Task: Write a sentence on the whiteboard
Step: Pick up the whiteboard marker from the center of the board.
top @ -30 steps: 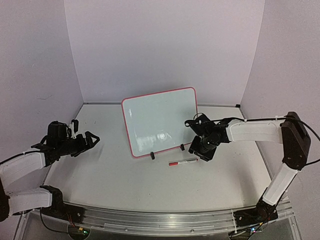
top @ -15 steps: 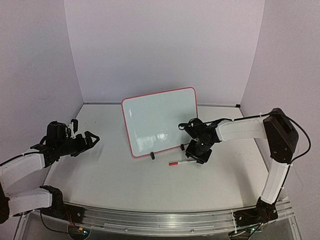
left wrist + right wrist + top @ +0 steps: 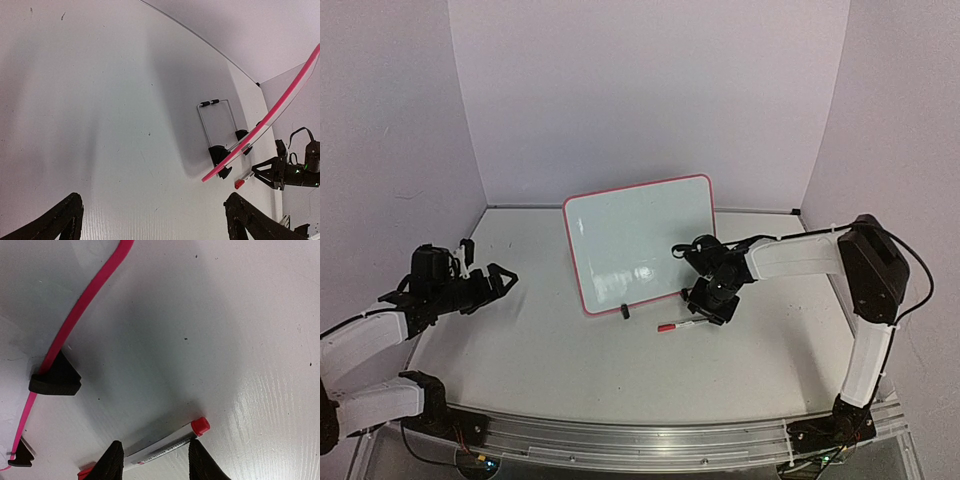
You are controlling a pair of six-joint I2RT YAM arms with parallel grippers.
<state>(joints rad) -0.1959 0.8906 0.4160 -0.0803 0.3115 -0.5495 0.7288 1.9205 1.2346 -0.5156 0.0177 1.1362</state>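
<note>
The right gripper [image 3: 709, 309] has come down onto the marker [image 3: 160, 447] lying in front of the blank whiteboard [image 3: 640, 240] at mid-tabletop, jaws narrowing astride it, grip uncertain, so writing can soon start; the left gripper [image 3: 497, 277] hangs wide.

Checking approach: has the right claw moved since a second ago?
Yes: the right claw shifted left, toward the red-rimmed white whiteboard, and now straddles the red-capped marker.
</note>
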